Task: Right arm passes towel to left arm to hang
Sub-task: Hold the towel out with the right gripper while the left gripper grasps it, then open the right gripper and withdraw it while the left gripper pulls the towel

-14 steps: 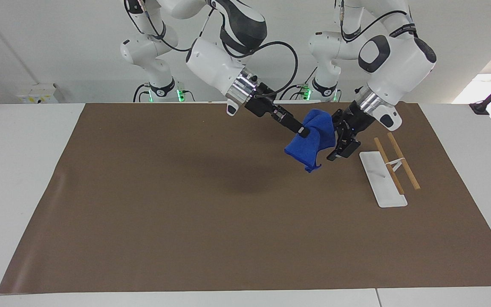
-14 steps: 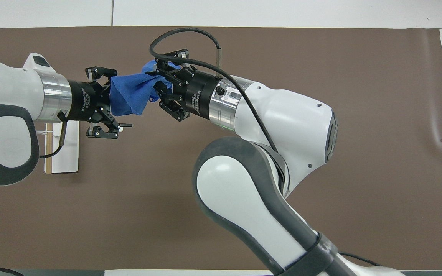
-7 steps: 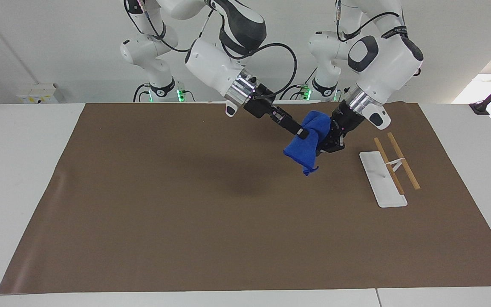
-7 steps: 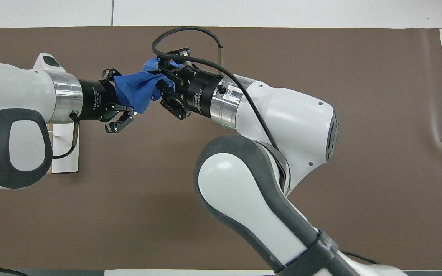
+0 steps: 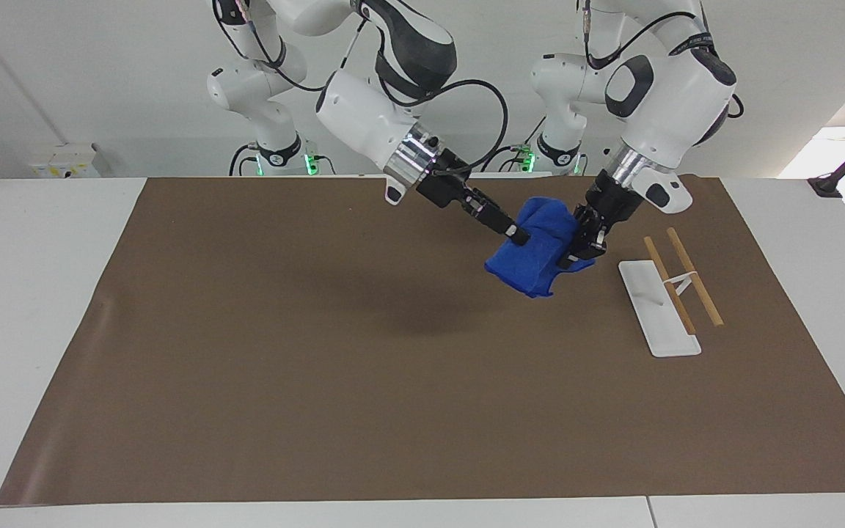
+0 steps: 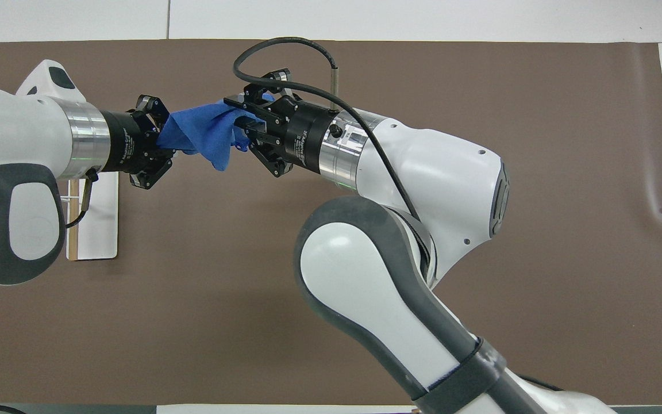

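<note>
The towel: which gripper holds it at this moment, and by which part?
The left gripper is shut on the towel at its end toward the left arm. The right gripper is at its other end; whether it grips cannot be told.

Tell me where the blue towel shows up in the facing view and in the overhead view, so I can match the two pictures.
Facing view: the towel hangs in the air right of center, between the two grippers, over the brown mat.
Overhead view: the towel is upper left of center, stretched between the same two grippers.
Shared landmark: the white rack with wooden bars, beside the towel toward the left arm's end of the table.
</note>
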You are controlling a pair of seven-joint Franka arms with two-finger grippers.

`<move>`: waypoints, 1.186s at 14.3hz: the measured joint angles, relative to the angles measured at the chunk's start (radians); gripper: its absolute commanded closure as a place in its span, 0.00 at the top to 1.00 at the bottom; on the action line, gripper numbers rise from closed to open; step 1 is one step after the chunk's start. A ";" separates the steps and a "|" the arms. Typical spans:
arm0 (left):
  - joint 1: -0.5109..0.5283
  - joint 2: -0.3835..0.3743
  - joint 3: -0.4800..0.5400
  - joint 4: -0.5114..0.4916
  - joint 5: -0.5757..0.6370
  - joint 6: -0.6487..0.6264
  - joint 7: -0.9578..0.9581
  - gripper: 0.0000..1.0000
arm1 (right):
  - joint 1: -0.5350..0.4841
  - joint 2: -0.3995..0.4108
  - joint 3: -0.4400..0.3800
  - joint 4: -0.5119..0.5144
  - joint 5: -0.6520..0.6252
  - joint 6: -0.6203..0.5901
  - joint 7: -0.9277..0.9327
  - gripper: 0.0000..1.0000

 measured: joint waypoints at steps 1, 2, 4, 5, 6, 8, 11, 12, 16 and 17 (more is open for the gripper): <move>0.000 0.000 0.000 0.000 0.037 0.000 0.012 0.00 | -0.001 0.002 -0.004 -0.003 -0.014 0.000 -0.037 1.00; 0.000 0.000 0.000 0.000 0.054 0.000 0.023 0.00 | -0.006 0.004 -0.007 -0.009 -0.043 0.001 -0.078 1.00; 0.007 0.000 0.002 0.000 0.104 0.000 0.035 0.00 | -0.035 0.006 -0.009 -0.039 -0.152 0.001 -0.162 1.00; 0.015 0.000 0.004 0.000 0.148 0.000 0.036 0.00 | -0.055 0.005 -0.010 -0.065 -0.222 0.001 -0.209 1.00; 0.023 0.000 0.006 -0.001 0.194 0.000 0.038 0.00 | -0.079 0.003 -0.011 -0.097 -0.292 0.001 -0.260 1.00; 0.039 -0.001 0.007 -0.001 0.288 -0.002 0.040 0.00 | -0.126 -0.007 -0.012 -0.165 -0.384 0.001 -0.368 1.00; 0.054 -0.013 0.008 -0.008 0.407 -0.016 0.040 0.00 | -0.206 -0.039 -0.015 -0.263 -0.407 0.001 -0.561 1.00; 0.062 -0.023 0.009 -0.015 0.431 -0.028 0.040 0.00 | -0.240 -0.053 -0.016 -0.295 -0.407 -0.003 -0.621 1.00; 0.138 -0.074 0.012 -0.063 0.455 -0.042 0.046 0.00 | -0.344 -0.099 -0.019 -0.366 -0.469 -0.140 -0.735 1.00; 0.162 -0.082 0.012 -0.076 0.455 -0.030 0.053 0.00 | -0.377 -0.108 -0.020 -0.369 -0.560 -0.203 -0.735 1.00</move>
